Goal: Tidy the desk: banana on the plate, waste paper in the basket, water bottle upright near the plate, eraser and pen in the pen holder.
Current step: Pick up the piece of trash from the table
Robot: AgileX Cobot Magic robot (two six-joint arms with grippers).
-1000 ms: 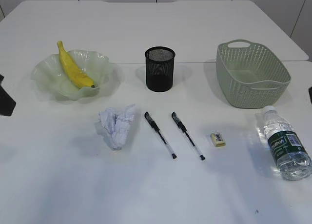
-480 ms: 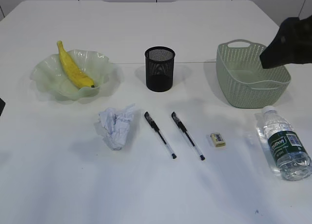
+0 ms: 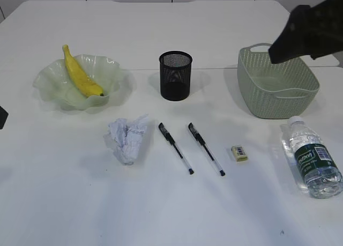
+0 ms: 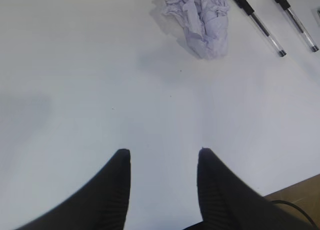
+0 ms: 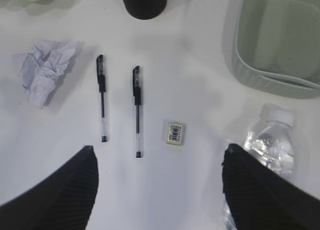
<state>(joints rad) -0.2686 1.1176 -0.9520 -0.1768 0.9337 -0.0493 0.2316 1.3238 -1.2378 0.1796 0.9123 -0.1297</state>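
1. The right hand [image 5: 159, 162] hung open and empty above the white desk [image 3: 171, 203]; the small yellow eraser [image 5: 175, 133] lay just beyond it, between its fingers.
2. The left hand [image 4: 161, 157], open and empty, had the crumpled white paper ball [image 4: 200, 17] well ahead.

The water bottle [image 3: 313, 163] label's white lettering is too blurred to read.
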